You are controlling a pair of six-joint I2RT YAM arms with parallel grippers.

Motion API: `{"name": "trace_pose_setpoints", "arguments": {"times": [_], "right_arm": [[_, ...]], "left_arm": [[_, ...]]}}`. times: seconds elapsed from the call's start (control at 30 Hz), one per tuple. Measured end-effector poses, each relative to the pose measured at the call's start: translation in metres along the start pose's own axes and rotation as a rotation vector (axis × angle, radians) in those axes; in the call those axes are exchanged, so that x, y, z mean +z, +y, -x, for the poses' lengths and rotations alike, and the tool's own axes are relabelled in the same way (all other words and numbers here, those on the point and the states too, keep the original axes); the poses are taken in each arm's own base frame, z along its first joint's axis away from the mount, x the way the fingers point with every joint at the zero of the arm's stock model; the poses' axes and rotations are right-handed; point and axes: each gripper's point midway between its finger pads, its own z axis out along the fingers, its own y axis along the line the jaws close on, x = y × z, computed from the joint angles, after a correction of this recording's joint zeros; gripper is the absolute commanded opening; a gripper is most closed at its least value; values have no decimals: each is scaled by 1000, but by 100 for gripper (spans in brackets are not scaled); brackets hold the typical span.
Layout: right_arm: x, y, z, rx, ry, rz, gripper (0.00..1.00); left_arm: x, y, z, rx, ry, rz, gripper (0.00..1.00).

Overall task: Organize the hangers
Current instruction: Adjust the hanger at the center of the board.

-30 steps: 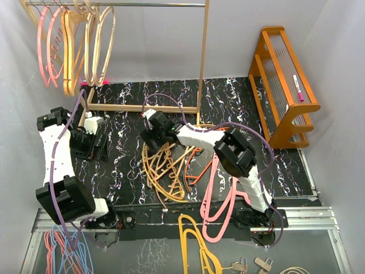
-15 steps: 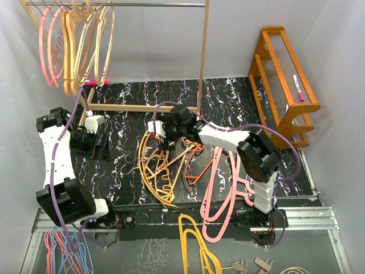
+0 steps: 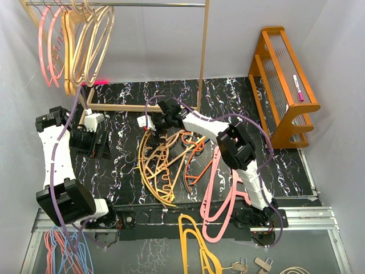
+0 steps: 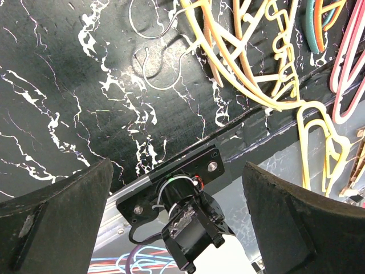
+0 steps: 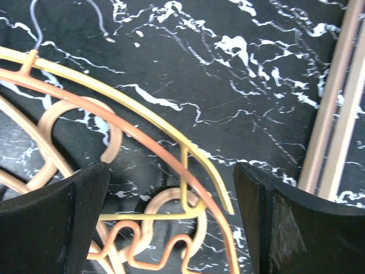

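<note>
Several hangers [image 3: 74,45], pink and pale tan, hang at the left end of the rail. More hangers lie tangled on the black mat: yellow-orange and tan ones [image 3: 162,165], orange and teal ones [image 3: 194,149], pink ones [image 3: 222,194]. My right gripper [image 3: 151,128] hovers open over the back of this pile. In the right wrist view a yellow hanger [image 5: 188,165] and a salmon one [image 5: 142,140] pass between its spread fingers [image 5: 51,222], with the right gripper [image 5: 171,228] touching neither. My left gripper [image 3: 94,147] stays open at the mat's left, and the left gripper [image 4: 177,228] holds nothing.
A wooden rack post [image 3: 202,57] and its foot bar [image 3: 142,107] stand behind the pile. An orange wooden shelf [image 3: 285,85] is at the right. A mustard-yellow hanger [image 3: 194,240] and a blue-and-pink bunch [image 3: 65,248] lie past the mat's front edge.
The right arm has swung and its gripper now sits slightly further back and left. The yellow and tan hangers beneath it have hardly moved. The hung hangers swayed a little. The left arm is still.
</note>
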Motion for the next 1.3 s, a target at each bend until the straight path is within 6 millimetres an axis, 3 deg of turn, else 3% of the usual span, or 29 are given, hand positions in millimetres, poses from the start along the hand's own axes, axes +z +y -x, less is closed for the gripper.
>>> {"name": "trace_pose_setpoints", "arguments": {"times": [0.1, 0.2, 0.33, 0.6, 0.73, 0.97, 1.13, 1.3], "right_arm": [[4, 11, -5, 31, 1, 38, 88], [7, 20, -12, 57, 9, 65, 74], [9, 26, -18, 78, 19, 80, 71], [12, 17, -14, 69, 9, 65, 60], [19, 8, -10, 49, -6, 49, 48], [34, 20, -21, 78, 3, 76, 43], [35, 20, -21, 73, 0, 78, 11], [35, 13, -16, 49, -6, 61, 8]], "left_arm": [[0, 0, 0, -3, -2, -2, 93], [0, -1, 1, -3, -5, -3, 91], [0, -1, 2, -3, -8, -4, 90], [1, -1, 2, -4, -11, -5, 89], [1, -1, 3, -3, -15, -6, 89], [1, 0, 4, -5, -17, -5, 88], [1, 0, 4, -4, -19, -3, 85], [1, 0, 4, -4, -19, -4, 80]]}}
